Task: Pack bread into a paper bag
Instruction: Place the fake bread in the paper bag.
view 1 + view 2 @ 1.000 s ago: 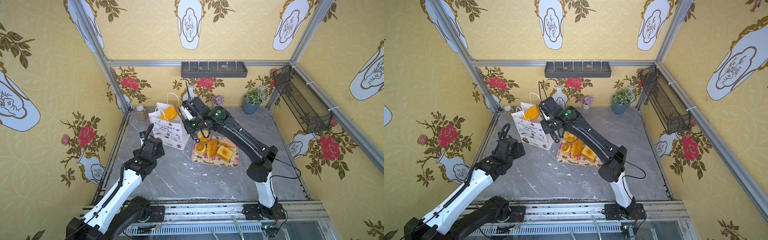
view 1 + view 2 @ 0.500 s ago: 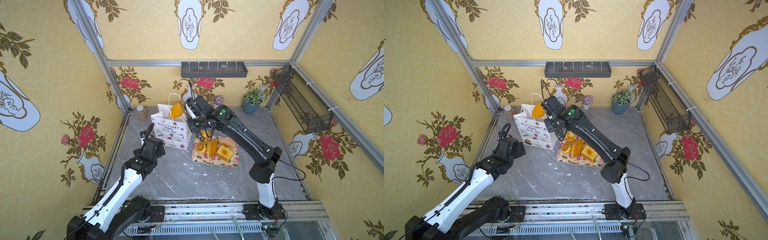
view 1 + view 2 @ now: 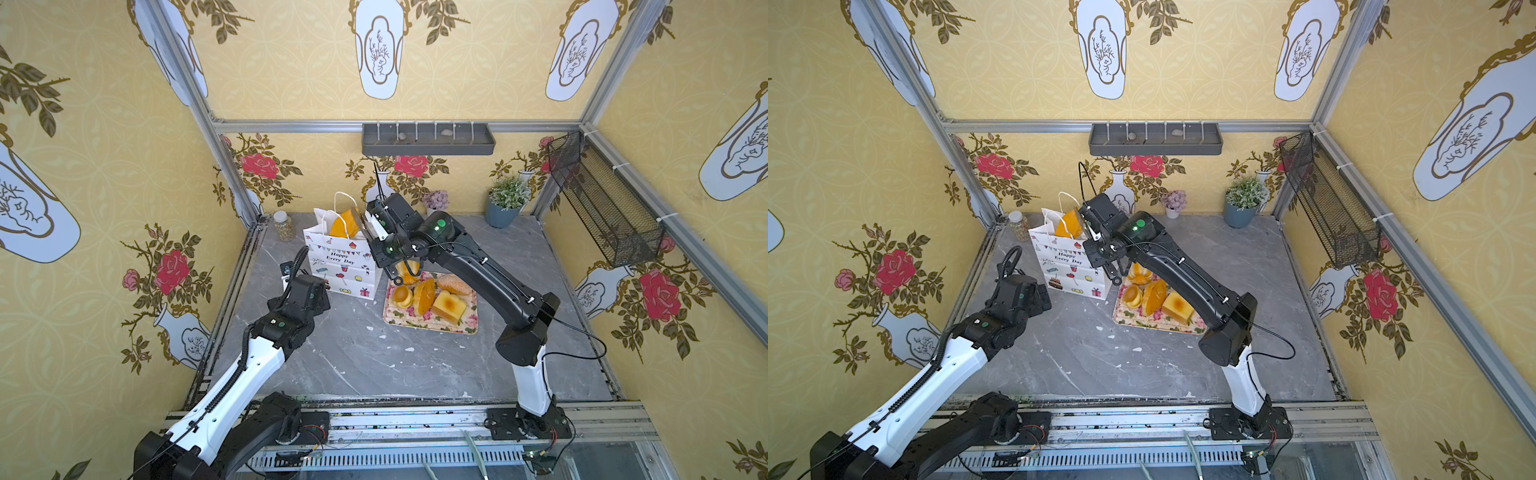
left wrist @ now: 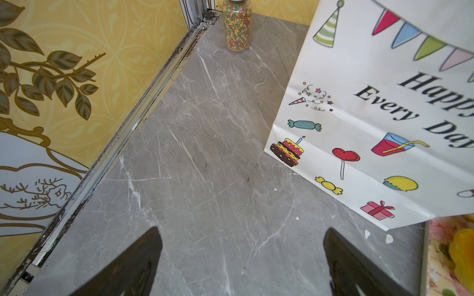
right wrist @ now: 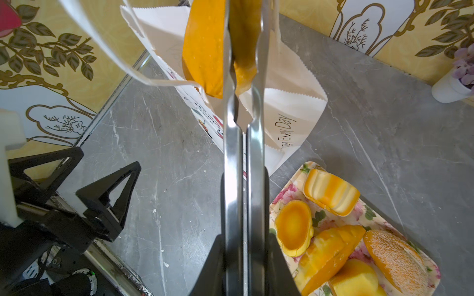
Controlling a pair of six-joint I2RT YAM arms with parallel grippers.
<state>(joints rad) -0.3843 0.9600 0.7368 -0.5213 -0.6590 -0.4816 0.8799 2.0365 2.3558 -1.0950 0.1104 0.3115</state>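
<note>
The white paper bag [image 3: 343, 268] [image 3: 1067, 266] [image 4: 359, 102] [image 5: 289, 107] stands upright at the back left of the table. My right gripper [image 3: 374, 232] [image 3: 1094, 237] [image 5: 245, 176] is shut on metal tongs [image 5: 232, 143]. The tongs clamp an orange piece of bread [image 3: 347, 224] [image 3: 1069, 224] [image 5: 205, 46] at the bag's mouth, most of it above the rim. More bread lies on the floral tray [image 3: 428, 328]: a pumpkin-shaped bun [image 5: 331, 192], a round bun [image 5: 293, 228], a loaf [image 5: 331, 253], a seeded bun [image 5: 395, 261] and toast [image 5: 354, 282]. My left gripper [image 3: 320, 291] [image 4: 241, 230] hovers open in front of the bag.
A jar of coloured beads [image 3: 284, 224] [image 4: 237, 25] stands in the back left corner behind the bag. A potted plant [image 3: 505, 201] and a small purple flower pot [image 3: 436, 201] stand by the back wall. A wire basket [image 3: 602, 199] hangs on the right wall.
The right arm has shifted slightly to the right with the tongs and bread, and the bag has shifted slightly the same way. The left arm has barely moved.
</note>
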